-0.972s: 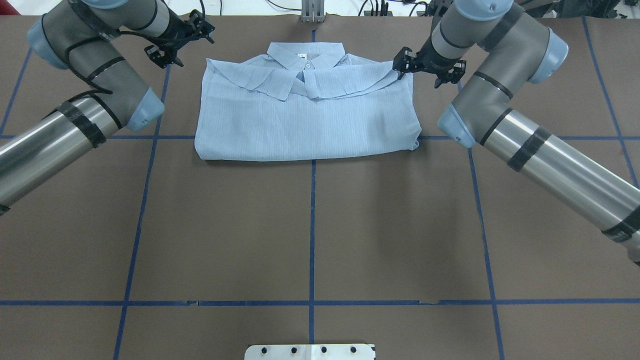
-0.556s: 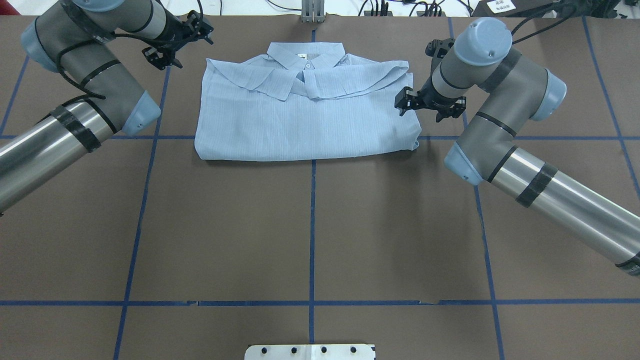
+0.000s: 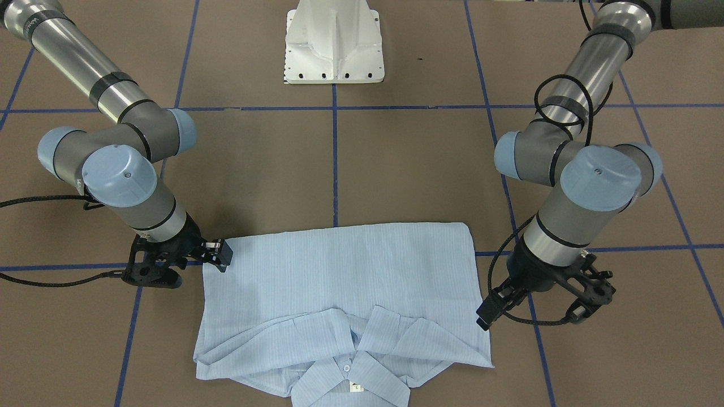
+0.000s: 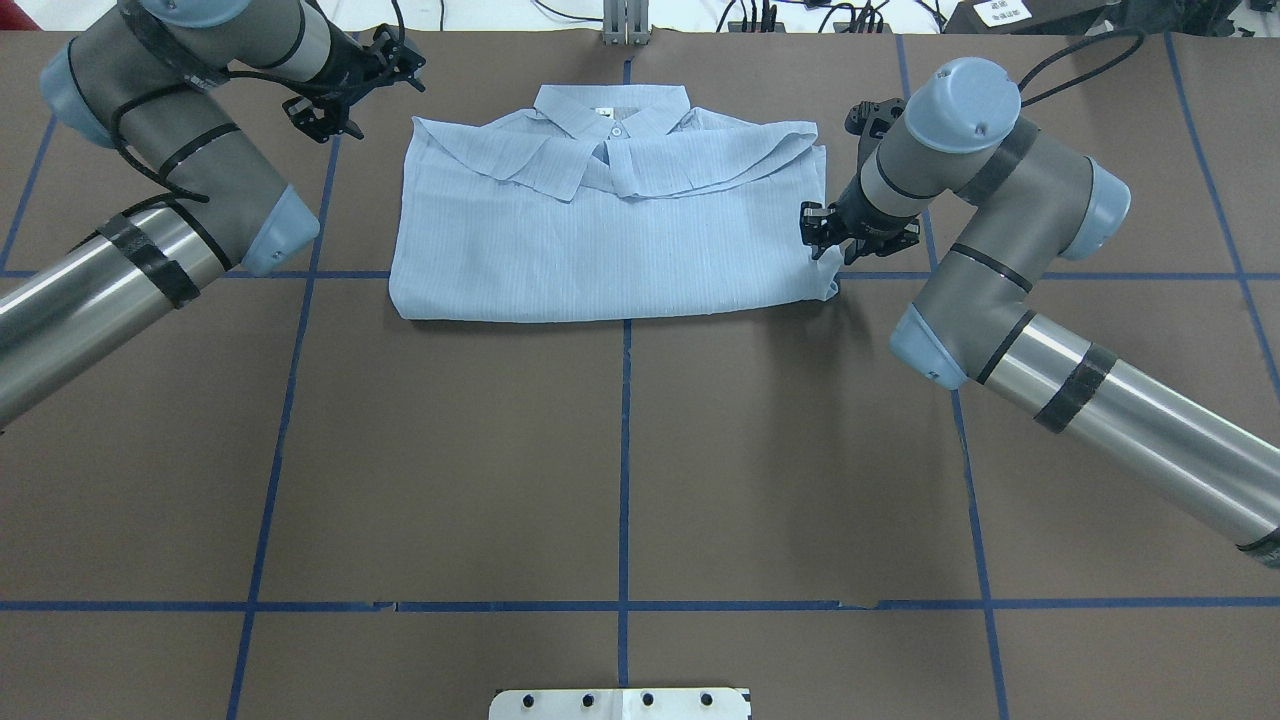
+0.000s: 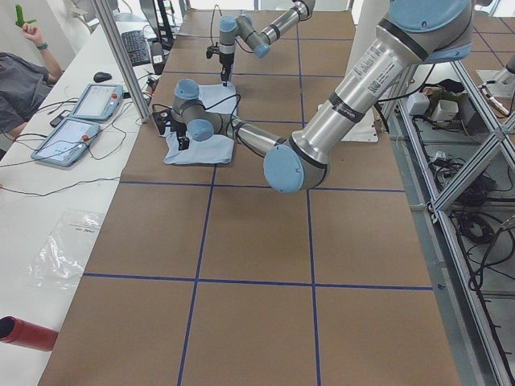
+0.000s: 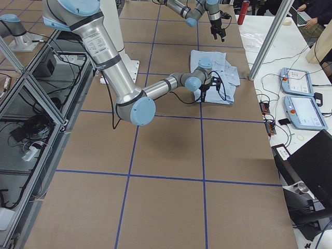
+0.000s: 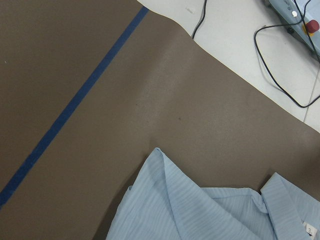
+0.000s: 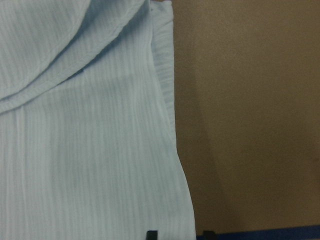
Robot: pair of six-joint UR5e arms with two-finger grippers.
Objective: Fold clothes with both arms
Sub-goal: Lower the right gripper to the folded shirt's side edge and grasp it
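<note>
The clothes point(image 4: 610, 240) are one pale blue striped shirt, folded into a rectangle with the collar point(image 4: 612, 110) on top, lying flat at the far middle of the table. My right gripper point(image 4: 822, 235) is low at the shirt's right edge, near its near-right corner point(image 3: 220, 257). It is open: in the right wrist view one fingertip point(image 8: 151, 234) is over the cloth point(image 8: 85, 150) and the other is over bare table. My left gripper point(image 4: 315, 115) hangs open and holds nothing, off the shirt's far-left corner point(image 3: 487, 311). The left wrist view shows that corner point(image 7: 200, 215) and no fingers.
Brown table cover with a blue tape grid point(image 4: 625, 450). The white pedestal base point(image 3: 334, 51) stands at the robot's side. A metal post point(image 4: 625, 25) rises beyond the collar. Beyond the table's far edge, a white bench with pendants point(image 5: 80, 121) and cables, and a person's arm point(image 5: 36, 36).
My right gripper has moved from the shirt's far-right shoulder along its right edge toward the near-right corner, coming lower. The left arm has stayed in place. The shirt has not moved.
</note>
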